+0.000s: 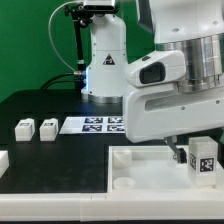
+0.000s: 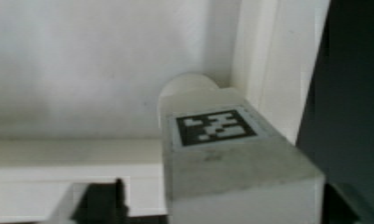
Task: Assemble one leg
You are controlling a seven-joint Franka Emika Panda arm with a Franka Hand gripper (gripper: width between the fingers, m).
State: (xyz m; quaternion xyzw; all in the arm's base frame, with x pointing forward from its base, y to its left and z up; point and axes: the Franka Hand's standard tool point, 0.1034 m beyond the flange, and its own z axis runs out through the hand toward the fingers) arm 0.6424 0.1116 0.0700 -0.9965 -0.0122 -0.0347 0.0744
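A white leg with a black-and-white tag stands upright at the corner of the large white tray on the exterior view's right. My gripper is down around its upper part. In the wrist view the leg fills the space between my dark fingers. A strip of tray shows between one finger and the leg, so the jaws stand open around it. The leg's lower end points at the tray's corner wall. Its foot is hidden.
Two more legs lie side by side on the black table at the exterior view's left. The marker board lies behind the tray. A white part shows at the left edge. The robot base is at the back.
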